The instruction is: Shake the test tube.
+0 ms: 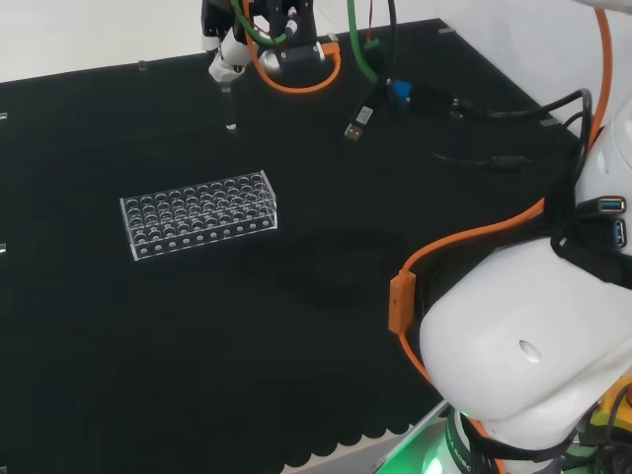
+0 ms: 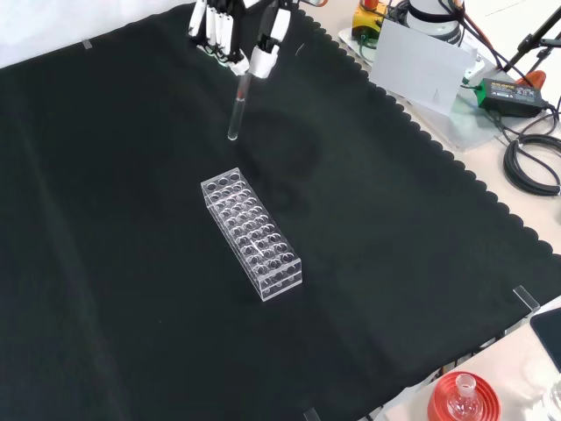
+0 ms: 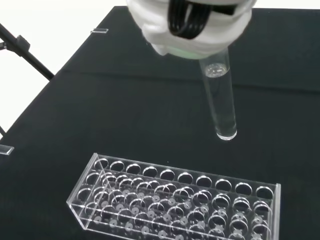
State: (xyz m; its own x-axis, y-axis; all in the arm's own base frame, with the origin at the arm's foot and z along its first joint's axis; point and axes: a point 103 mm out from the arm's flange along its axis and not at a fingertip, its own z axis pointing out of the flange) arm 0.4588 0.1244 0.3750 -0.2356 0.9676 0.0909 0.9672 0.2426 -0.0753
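The test tube [image 2: 236, 110] is being held in the air by its upper end, pinched between the thumb and fingers of the hand [image 2: 230, 24], and is hanging below the hand with its rounded bottom pointing down, clear of the cloth [image 2: 105, 263]. In the wrist view the tube [image 3: 220, 102] is seen reaching out from under the hand [image 3: 190, 27], slightly tilted, with a little clear liquid showing near its upper part. A clear plastic rack [image 2: 252, 232] of small round holes is being left standing on the cloth, below and nearer the front camera than the hand, apart from the tube. No tubes are seen in the rack [image 1: 198, 213].
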